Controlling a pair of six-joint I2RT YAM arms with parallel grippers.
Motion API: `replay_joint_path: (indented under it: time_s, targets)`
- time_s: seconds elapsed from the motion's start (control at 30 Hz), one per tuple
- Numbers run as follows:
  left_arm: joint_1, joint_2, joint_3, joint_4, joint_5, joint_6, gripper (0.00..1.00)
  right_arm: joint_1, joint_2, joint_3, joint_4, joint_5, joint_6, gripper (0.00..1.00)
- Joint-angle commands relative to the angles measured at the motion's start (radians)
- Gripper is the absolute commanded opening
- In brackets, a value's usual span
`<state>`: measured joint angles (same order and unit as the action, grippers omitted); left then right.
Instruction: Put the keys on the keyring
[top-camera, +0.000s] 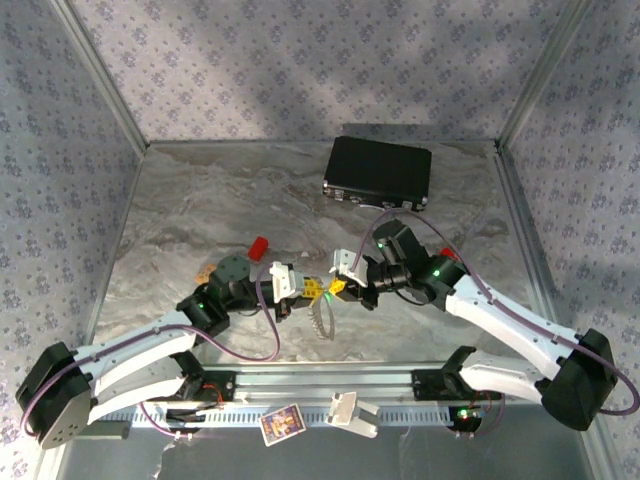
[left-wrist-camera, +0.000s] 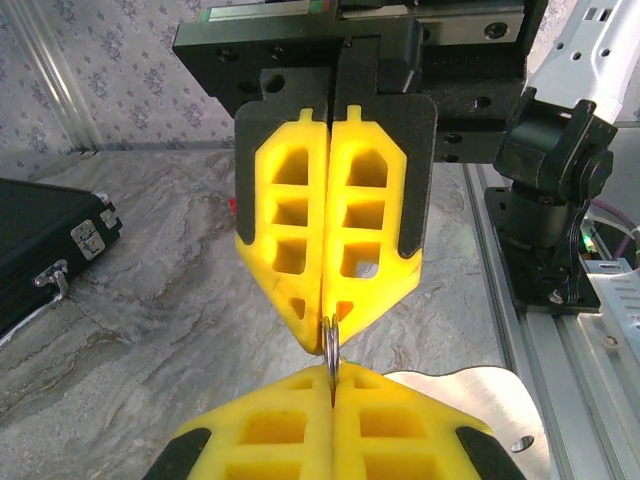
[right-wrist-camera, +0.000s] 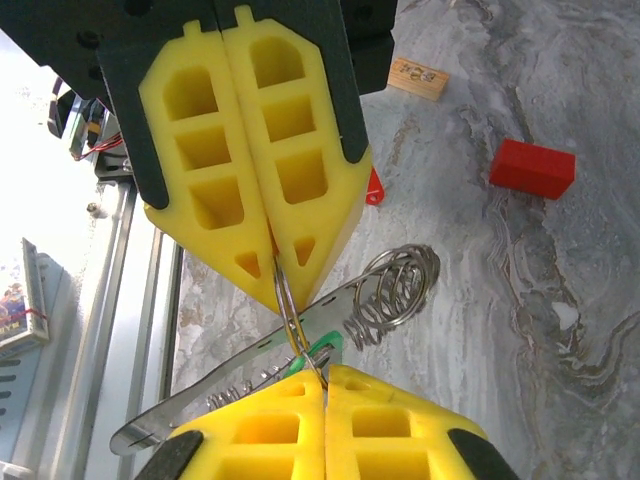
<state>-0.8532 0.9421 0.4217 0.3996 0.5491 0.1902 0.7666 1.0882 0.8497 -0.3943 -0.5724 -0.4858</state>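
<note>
- Two grippers are met tip to tip: on the left gripper (right-wrist-camera: 277, 285) and the right gripper (left-wrist-camera: 329, 322) alike, the yellow latticed fingers are pressed together on one thin wire ring (right-wrist-camera: 288, 300).
- One keyring (right-wrist-camera: 350, 297), a flat silvery strip with coiled wire, is seen just beside them.
- One green key (right-wrist-camera: 320, 348) is seen against the keyring.
- One red block (top-camera: 258, 245) is set left of the keyring, well apart.
- One black case (top-camera: 378, 172) is set far beyond the keyring.

Top camera high at near edge, overlooking table (top-camera: 200, 215), wrist cameras close-up, facing each other
</note>
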Motion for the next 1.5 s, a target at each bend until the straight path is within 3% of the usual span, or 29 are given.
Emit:
replay_joint_path:
  time_s: [0.0,0.3,0.57,0.7,0.93,1.1,1.47]
  targets:
    - [-0.005,-0.029,0.000,0.055,0.007,0.002,0.00,0.007,0.000,0.028,-0.029,0.000,-0.008,0.04]
    - [-0.005,-0.035,0.009,0.067,0.008,0.006,0.00,0.028,0.047,0.032,-0.016,-0.009,0.005,0.05]
    - [-0.004,-0.031,0.002,0.072,0.009,0.006,0.00,0.009,-0.034,0.006,-0.014,-0.003,0.002,0.27]
    - [-0.005,-0.032,0.002,0.075,0.007,0.006,0.00,0.008,-0.030,0.005,-0.009,-0.036,0.011,0.26]
    - [-0.004,-0.030,0.001,0.074,-0.006,0.009,0.00,0.008,-0.030,-0.008,0.031,0.009,0.029,0.27]
    - [-0.005,-0.036,-0.007,0.092,-0.059,0.003,0.00,0.004,-0.056,-0.081,0.072,0.094,0.068,0.31]
    - [-0.005,-0.055,-0.016,0.105,-0.078,-0.005,0.00,0.033,-0.015,-0.163,0.276,0.086,0.165,0.42]
